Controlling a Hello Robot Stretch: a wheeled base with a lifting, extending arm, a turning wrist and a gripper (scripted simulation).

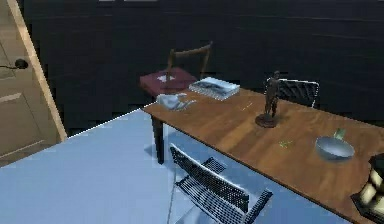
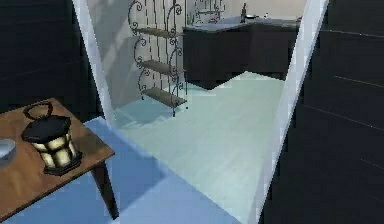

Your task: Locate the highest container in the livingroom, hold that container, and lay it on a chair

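Robot body, colours, shapes, seemingly indiscernible

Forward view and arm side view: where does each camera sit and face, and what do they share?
Forward view: on the robot, facing ahead and somewhat down at a wooden table with a statuette.
Arm side view: on the robot's body, facing sideways toward a metal shelf.
Shared: the lantern at the forward view's right edge also stands at the arm side view's left, on the same table.

A grey bowl [image 1: 335,149] sits upright on the wooden table [image 1: 240,135]. A red-seated wooden chair [image 1: 172,78] stands at its far end, a dark wire chair [image 1: 215,186] on its near side and a second wire chair [image 1: 298,92] behind it.
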